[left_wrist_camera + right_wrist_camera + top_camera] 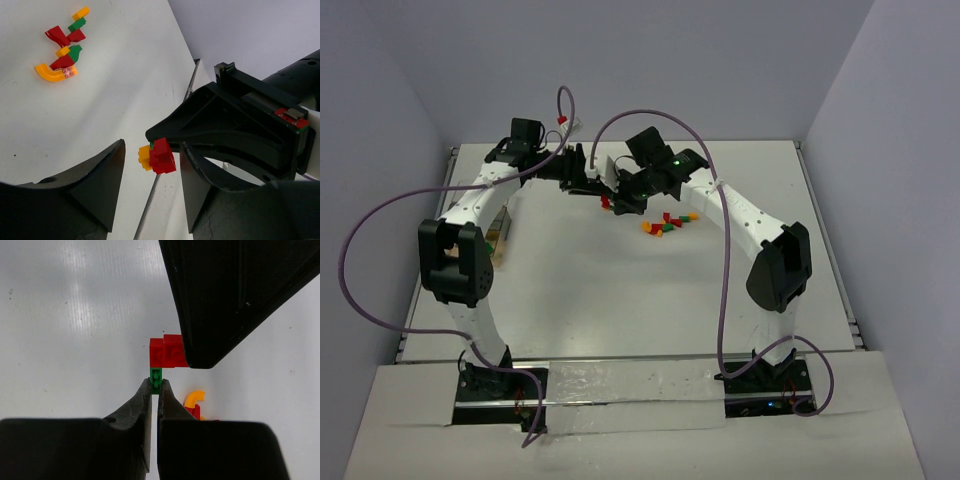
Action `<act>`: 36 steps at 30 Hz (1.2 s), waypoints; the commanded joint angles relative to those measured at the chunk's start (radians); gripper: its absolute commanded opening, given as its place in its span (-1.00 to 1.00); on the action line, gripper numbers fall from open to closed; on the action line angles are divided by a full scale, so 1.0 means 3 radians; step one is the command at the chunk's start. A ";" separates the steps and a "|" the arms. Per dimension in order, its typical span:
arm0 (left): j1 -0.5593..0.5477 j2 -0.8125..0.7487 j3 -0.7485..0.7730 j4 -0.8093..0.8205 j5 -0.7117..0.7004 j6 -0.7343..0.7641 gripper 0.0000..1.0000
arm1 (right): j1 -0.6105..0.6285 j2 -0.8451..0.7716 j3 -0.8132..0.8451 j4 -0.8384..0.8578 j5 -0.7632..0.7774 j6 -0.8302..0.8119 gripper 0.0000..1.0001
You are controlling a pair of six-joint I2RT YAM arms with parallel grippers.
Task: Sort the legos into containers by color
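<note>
Right claw (155, 390) is clamped on the green brick (156, 379) of a joined stack, held in air above the counter (620, 300), left of the loose pile (668, 222). The stack's long axis runs straight out from the right tips: green, then red brick (167, 351), with an orange brick (145, 156) alongside. The red end points at the left claw (151, 150), whose jaws are apart and straddle it; contact unclear. Likely next: pinch red, pull along the axis.

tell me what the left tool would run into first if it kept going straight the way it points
Most likely the brick cluster, red, orange and green, pinched in the right tool: it hangs right between the open fingers of the left tool. Depth is unclear, but nothing shows nearer.
</note>
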 commanded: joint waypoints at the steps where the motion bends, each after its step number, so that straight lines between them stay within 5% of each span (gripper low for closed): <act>1: -0.0041 0.0019 0.0179 -0.0070 0.0024 0.0101 0.08 | 0.0039 0.0005 0.0124 0.0043 0.0039 -0.0048 -1.00; 19: -0.0053 0.0034 0.0186 -0.0052 0.0156 0.0124 -0.98 | 0.0073 -0.0010 0.0042 0.0124 0.0234 -0.0062 -1.00; 36: -0.0011 -0.0089 0.0058 0.0215 0.0410 0.0051 -1.00 | 0.0085 -0.0041 -0.0081 0.0175 0.0290 -0.0099 -1.00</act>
